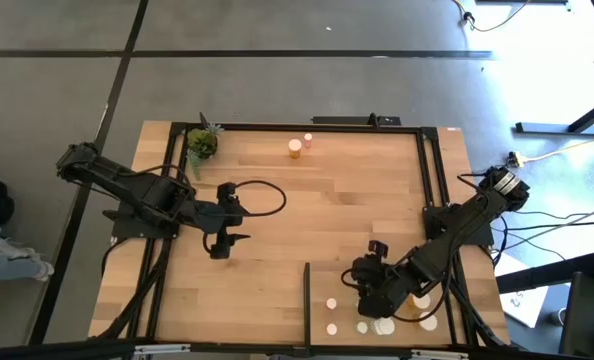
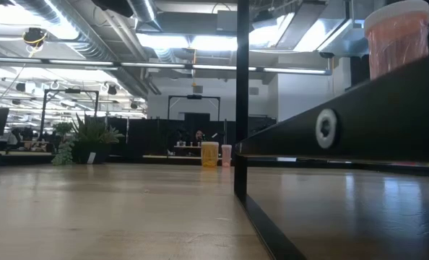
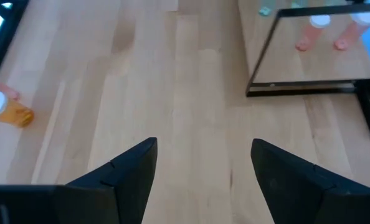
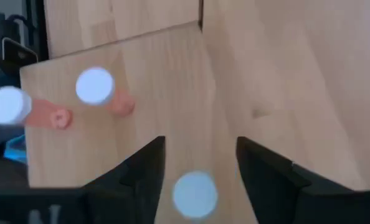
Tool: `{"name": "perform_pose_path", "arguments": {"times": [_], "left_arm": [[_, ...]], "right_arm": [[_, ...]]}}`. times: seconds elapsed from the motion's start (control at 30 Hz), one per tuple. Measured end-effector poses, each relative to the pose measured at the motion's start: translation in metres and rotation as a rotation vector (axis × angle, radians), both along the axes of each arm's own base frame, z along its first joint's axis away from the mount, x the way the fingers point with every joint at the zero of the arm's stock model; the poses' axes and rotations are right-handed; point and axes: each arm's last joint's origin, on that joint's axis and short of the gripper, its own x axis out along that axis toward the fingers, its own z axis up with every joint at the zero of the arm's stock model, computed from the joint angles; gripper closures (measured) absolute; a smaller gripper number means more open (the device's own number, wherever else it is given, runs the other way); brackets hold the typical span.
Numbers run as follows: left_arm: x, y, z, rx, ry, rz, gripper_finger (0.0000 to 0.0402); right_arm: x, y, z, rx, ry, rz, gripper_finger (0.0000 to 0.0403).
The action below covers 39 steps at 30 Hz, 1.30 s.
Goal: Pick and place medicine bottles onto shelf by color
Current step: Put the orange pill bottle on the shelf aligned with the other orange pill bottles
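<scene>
Nearest the low camera, a black upright post [image 2: 241, 101] and thin black strip edge the light-wood shelf panel [image 1: 347, 285], and one pink bottle with a white cap [image 2: 396, 36] shows blurred at the upper right.

On the shelf, several small white-capped medicine bottles [image 1: 331, 303] stand clustered at its near end, partly hidden by the right arm. The right pincer [image 4: 200, 163] hangs over them, its dark fingers [image 4: 141, 177] spread and gripping nothing, a white cap [image 4: 194, 193] just below the gap.

Two more bottles stand together at the surface's far edge: an orange-amber one [image 1: 295, 149] and a paler pinkish one [image 1: 308, 141], near a small green potted plant [image 1: 202, 143].

The left pincer [image 1: 220, 244] hovers over bare light wood mid-surface [image 1: 277, 220], released and empty, with open boards around it.
</scene>
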Motion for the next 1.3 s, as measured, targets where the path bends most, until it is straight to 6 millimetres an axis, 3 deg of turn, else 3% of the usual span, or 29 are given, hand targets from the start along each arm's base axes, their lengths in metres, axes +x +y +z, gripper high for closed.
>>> {"name": "perform_pose_path", "arguments": {"times": [0.23,0.47,0.73,1.07,1.3], "left_arm": [[0.004,0.014,0.000,-0.001,-0.001,0.071,0.0148],[0.011,0.044,0.000,0.025,0.014,0.143,0.0148],[0.019,0.086,-0.004,0.129,0.062,0.115,0.0148],[0.045,0.161,-0.025,0.188,0.070,0.019,0.0148],[0.055,0.222,-0.048,0.168,0.032,0.109,0.0148]], "right_arm": [[0.009,-0.011,0.035,-0.150,-0.029,0.011,0.0205],[0.016,-0.041,0.070,-0.249,0.032,-0.069,0.0205],[0.024,-0.082,0.086,-0.326,0.122,-0.129,0.0205],[0.039,-0.138,0.092,-0.389,0.176,-0.142,0.0205],[0.048,-0.189,0.094,-0.432,0.238,-0.127,0.0205]]}}
